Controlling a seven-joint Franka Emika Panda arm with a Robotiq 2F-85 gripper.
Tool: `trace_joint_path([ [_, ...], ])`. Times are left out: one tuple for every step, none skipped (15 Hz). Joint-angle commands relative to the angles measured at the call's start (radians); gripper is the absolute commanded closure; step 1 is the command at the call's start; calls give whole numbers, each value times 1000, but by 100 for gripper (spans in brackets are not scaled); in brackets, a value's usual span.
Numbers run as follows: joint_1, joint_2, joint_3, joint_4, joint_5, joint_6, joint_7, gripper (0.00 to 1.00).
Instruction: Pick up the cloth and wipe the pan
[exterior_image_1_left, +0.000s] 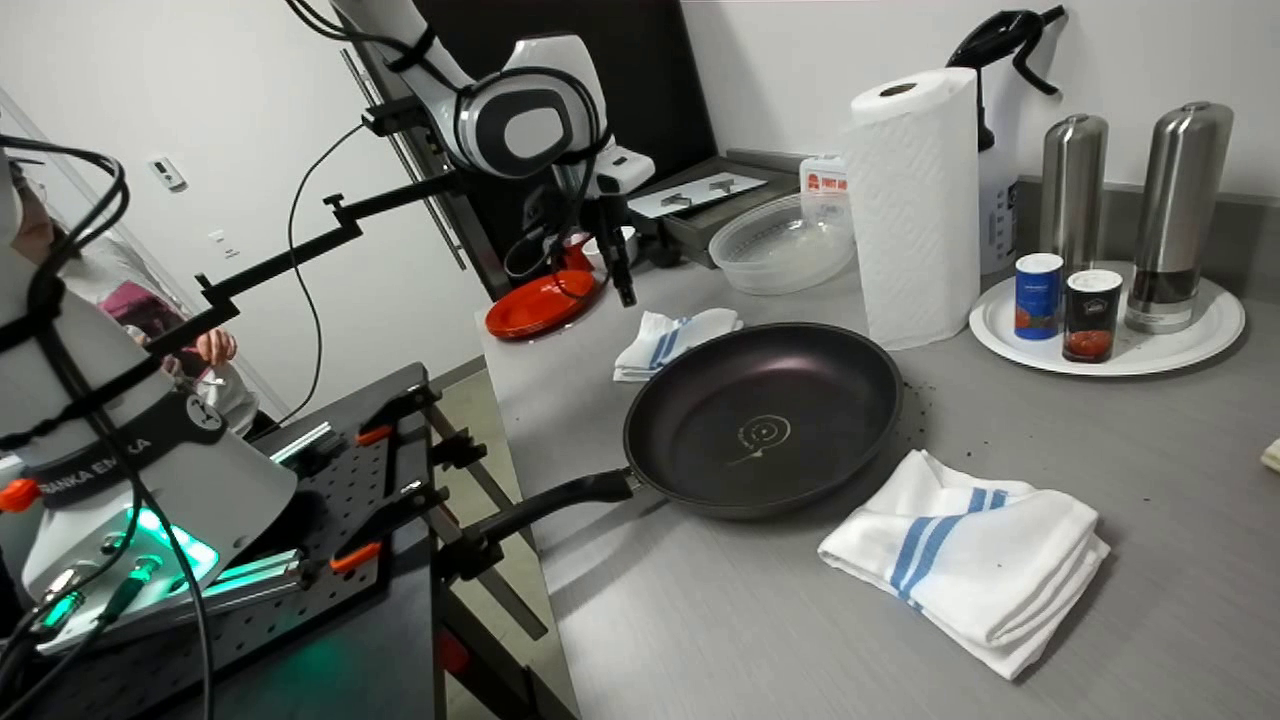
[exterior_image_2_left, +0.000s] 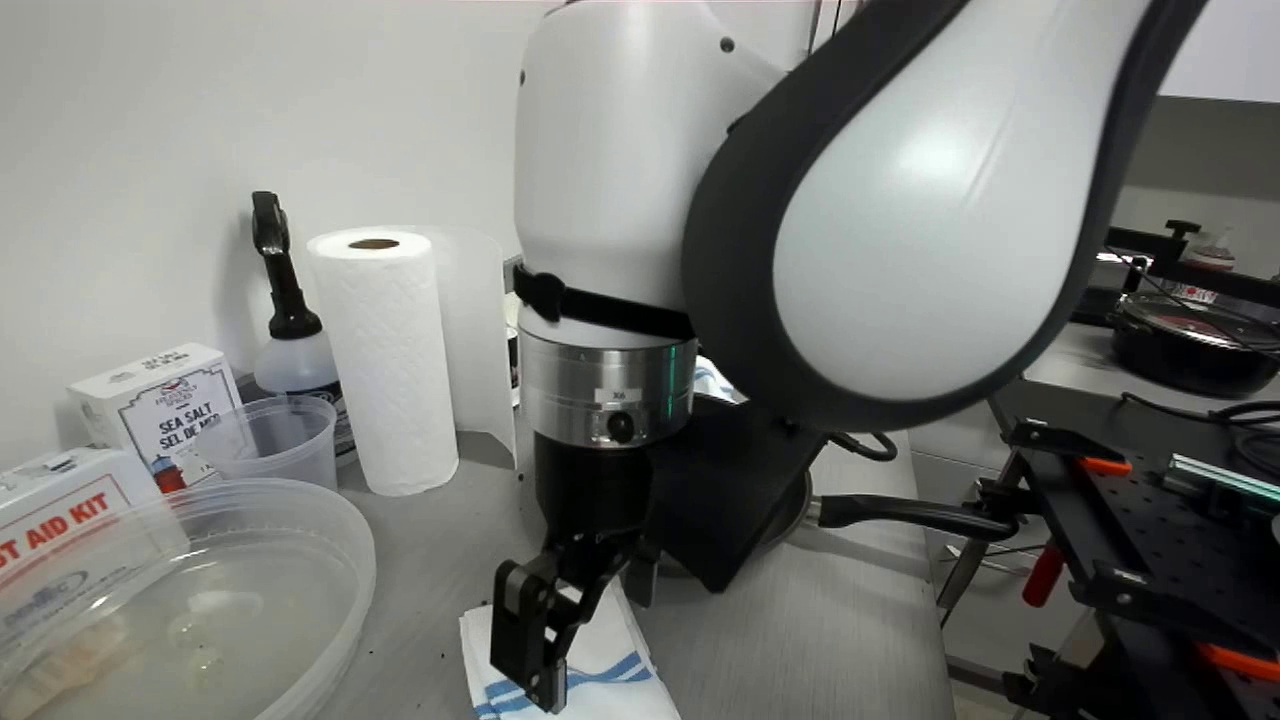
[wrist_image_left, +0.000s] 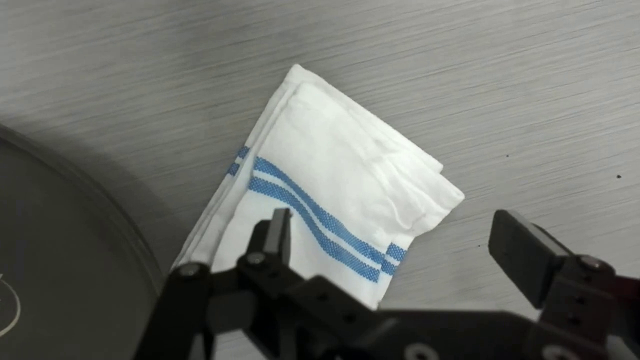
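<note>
Gripper, jaws spread and holding nothing, stands above the folded cloth, which lies beside the pan, in from the tabletop edge facing the robot base, offset toward the pan-side jaw, its sides oblique to the closing line.

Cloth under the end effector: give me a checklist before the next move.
1. End effector open: ok, fingers apart.
2. Striped cloth folded on the counter: ok.
3. Cloth centred between fingers: not ok; in the wrist view it runs past one and stops short of the other.
4. Pan open side up: ok.
5. Pan handle within counter edge: not ok, it juts past.
6. Intended cloth confirmed: cannot tell; another cloth lies across the pan from it.
</note>
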Motion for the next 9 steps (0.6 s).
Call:
trace_joint_path([
  [61, 65, -44, 28, -10, 64, -47, 0],
  [84, 85, -63, 40, -20, 75, -43, 0],
  [104, 103, -78, 51, -25, 84, -39, 0],
  [132, 124, -102, 67, -32, 94, -29, 0],
  [155, 143, -121, 82, -37, 100, -25, 0],
  [181, 167, -144, 103, -43, 101, -19, 0],
  [210, 191, -168, 126, -49, 103, -10, 0],
  [235, 215, -191, 148, -54, 106, -3, 0],
  [257, 241, -212, 177, -58, 102, 1, 0],
])
